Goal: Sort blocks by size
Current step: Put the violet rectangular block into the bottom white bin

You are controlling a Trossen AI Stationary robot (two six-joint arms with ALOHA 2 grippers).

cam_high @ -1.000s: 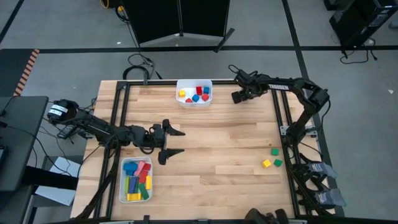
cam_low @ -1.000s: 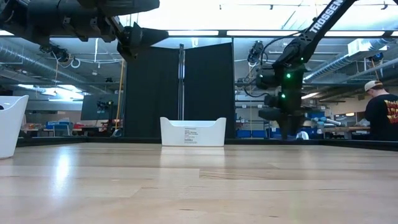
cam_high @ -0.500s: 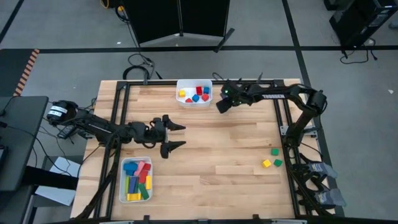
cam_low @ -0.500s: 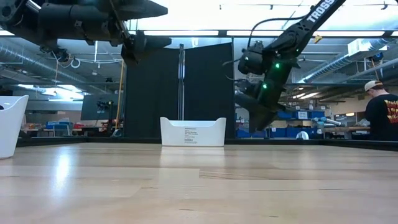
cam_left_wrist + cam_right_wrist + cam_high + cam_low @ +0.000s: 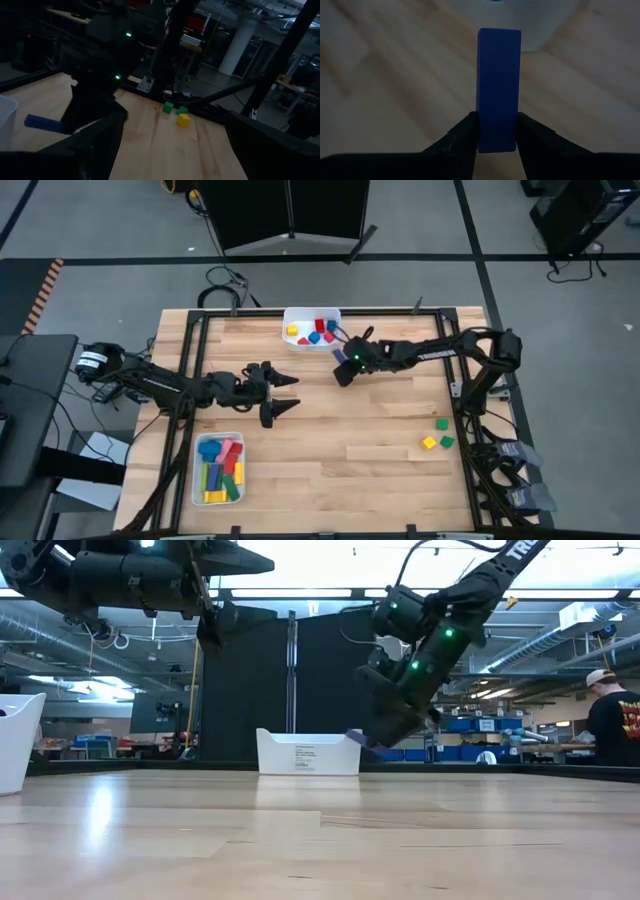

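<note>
While half a second ago it hung lower, the right gripper [image 5: 341, 352] now clenches a blue bar [image 5: 498, 90] beside the far tray [image 5: 311, 329].
From above, three cubes [image 5: 437, 434] lie on the wooden desk [image 5: 380, 420]; the left gripper [image 5: 286, 393] hovers released. Low view: a workshop behind. Right wrist: the bar's long axis points straight out from the fingers [image 5: 462, 137].

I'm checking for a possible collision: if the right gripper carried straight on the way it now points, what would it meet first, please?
Probably the bare table. The right gripper, shut on a blue bar, points down and away from the far tray beside it. The left gripper lies farther off, seemingly outside that line, though depth is unclear.
</note>
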